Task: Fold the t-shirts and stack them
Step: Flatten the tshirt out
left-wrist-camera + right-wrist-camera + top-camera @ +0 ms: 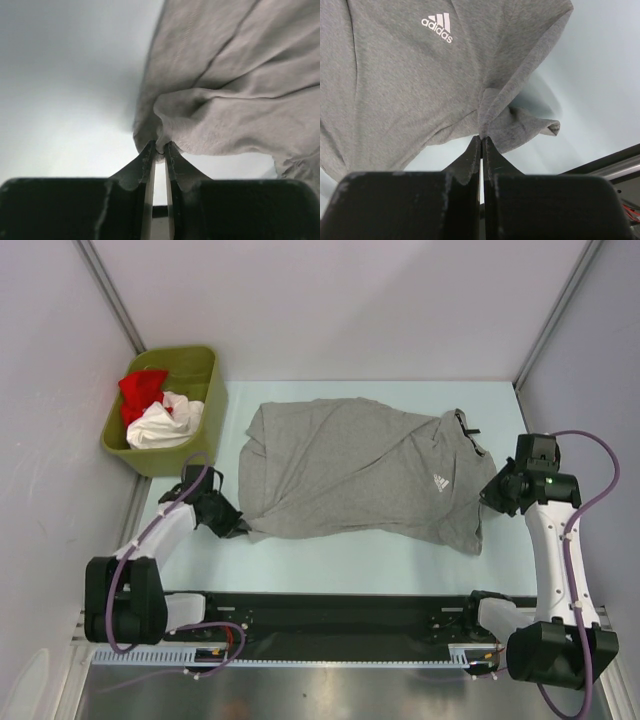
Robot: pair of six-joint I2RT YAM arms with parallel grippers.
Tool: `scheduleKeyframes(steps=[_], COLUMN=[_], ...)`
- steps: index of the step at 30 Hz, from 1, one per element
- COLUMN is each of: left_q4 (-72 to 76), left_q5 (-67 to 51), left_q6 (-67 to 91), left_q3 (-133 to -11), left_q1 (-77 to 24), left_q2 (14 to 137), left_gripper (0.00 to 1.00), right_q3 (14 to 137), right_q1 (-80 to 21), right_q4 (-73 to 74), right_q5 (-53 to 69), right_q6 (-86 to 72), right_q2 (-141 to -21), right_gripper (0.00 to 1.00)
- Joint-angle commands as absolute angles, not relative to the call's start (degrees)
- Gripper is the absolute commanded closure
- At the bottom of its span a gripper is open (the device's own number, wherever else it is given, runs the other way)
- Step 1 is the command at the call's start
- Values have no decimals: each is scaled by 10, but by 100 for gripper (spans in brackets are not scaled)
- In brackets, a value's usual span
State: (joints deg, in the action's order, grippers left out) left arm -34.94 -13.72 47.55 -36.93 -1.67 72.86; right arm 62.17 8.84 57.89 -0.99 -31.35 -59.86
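Note:
A large heather-grey t-shirt (350, 465) with a small white logo (440, 482) lies spread and rumpled across the middle of the table. My left gripper (238, 528) is shut on its near-left edge; the left wrist view shows the fabric (225, 100) pinched at my gripper (160, 147). My right gripper (490, 490) is shut on the shirt's right edge; the right wrist view shows the cloth (410, 75) pinched at my gripper (481, 137), the logo (438, 27) above. A red t-shirt (142, 390) and a white t-shirt (165, 423) lie crumpled in the bin.
An olive-green plastic bin (205, 370) stands at the table's far left. Grey walls close in the left, back and right. A black rail (340, 625) with cabling runs along the near edge between the arm bases.

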Motion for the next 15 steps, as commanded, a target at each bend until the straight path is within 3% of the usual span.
scheduleKeyframes(steps=[1, 4, 6, 10, 15], left_q4=[-371, -372, -373, -372, -375], left_q5=[-84, -89, -83, -64, -47], left_q6=[416, 387, 368, 338, 273], left_q3=[-414, -435, -453, -556, -727], left_q1=[-23, -30, -39, -58, -66], left_q2=[683, 674, 667, 671, 747], left_gripper=[82, 90, 100, 100, 100], right_q3=[642, 663, 683, 773, 1019], right_q1=[80, 77, 77, 90, 107], right_q4=[562, 564, 559, 528, 518], right_q5=[-10, -28, -50, -62, -62], right_q6=[-304, -295, -287, -299, -308], right_q2=[-599, -606, -615, -673, -839], right_gripper=[100, 100, 100, 100, 100])
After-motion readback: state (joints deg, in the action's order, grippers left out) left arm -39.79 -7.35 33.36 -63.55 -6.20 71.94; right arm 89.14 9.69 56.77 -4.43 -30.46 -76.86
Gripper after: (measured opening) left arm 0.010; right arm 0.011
